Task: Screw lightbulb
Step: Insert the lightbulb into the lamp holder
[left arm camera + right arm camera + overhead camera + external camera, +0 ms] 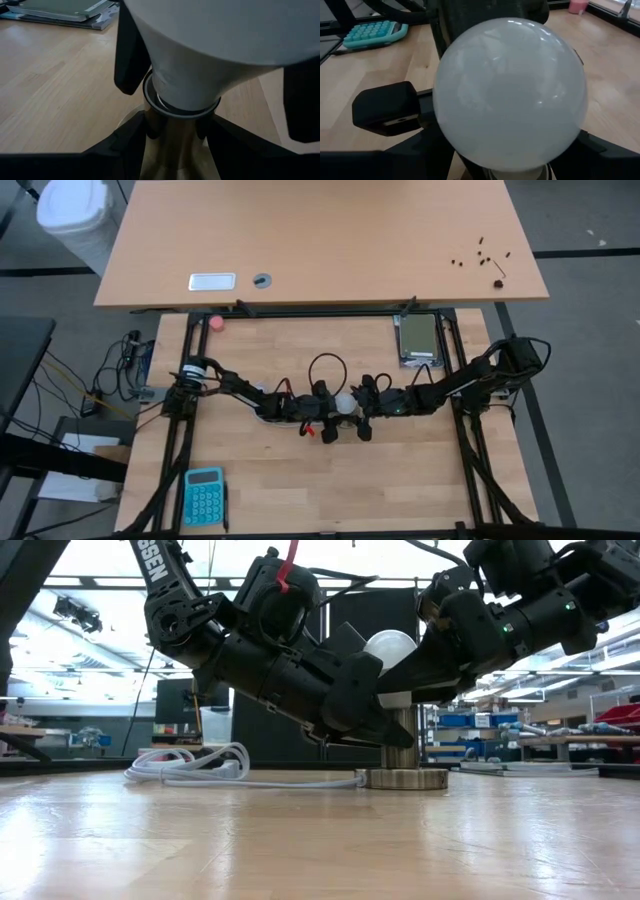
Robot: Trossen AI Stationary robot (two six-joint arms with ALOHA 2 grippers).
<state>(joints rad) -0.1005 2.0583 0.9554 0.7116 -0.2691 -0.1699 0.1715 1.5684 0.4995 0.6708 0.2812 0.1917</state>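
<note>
I am working over the wooden surface (300,490) with both arms meeting at its middle. My left jaws (385,730) are gripping the one metal lamp socket (402,755) low on its stem, partly closed around it, probably to keep it from turning. My right jaws (362,423) are cupping the single lightbulb (390,648), partly closed on its globe, which is sitting upright in the socket's mouth. One white cord (200,768) is trailing away from the base.
</note>
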